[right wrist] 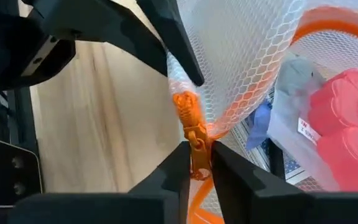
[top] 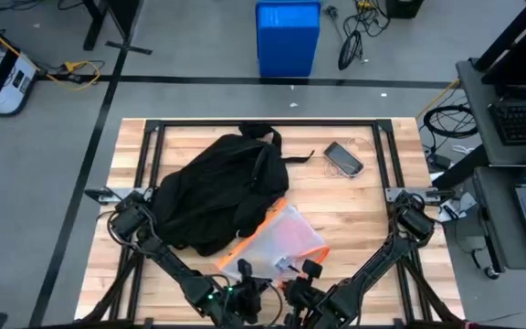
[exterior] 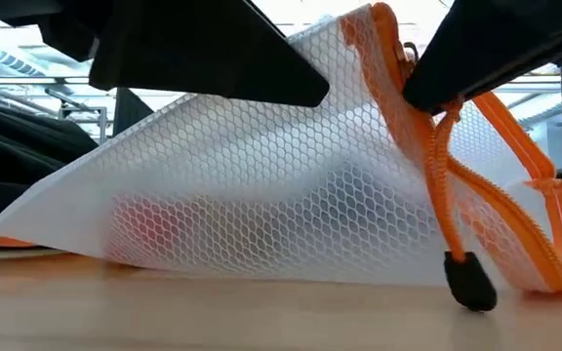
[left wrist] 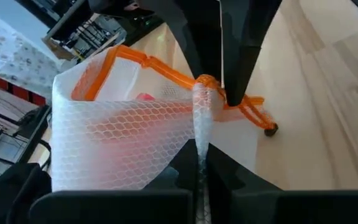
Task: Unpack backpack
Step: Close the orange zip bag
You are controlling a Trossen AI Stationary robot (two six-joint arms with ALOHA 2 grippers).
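Writing cannot be read anywhere on the backpack (top: 213, 196). Near the tabletop's (top: 363, 219) front edge, the left gripper (left wrist: 201, 155) pinches the mesh pouch (exterior: 261, 195), and the right gripper (right wrist: 196, 163) clamps its orange zipper pull (right wrist: 194, 146).

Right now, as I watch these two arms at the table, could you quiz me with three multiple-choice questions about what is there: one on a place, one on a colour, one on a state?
1. Where does the dark flat phone lie?
A. On the bare wood of the wooden table, to the right of the backpack
B. Inside the pouch
C. On the grey floor

2. What colour is the trim of the white mesh zip pouch?
A. Green
B. Orange
C. Purple

3. What is the right gripper doing?
A. Hanging open, far from everything
B. Clamping the phone
C. Pinching the pouch's orange zipper pull

Answers: 1 A, the high view shows the phone on open tabletop beside the large black soft fabric backpack. 2 B, the zipper tape is orange in every view. 3 C, the right wrist view shows its fingers closed on the pull, while the left gripper grips the mesh.
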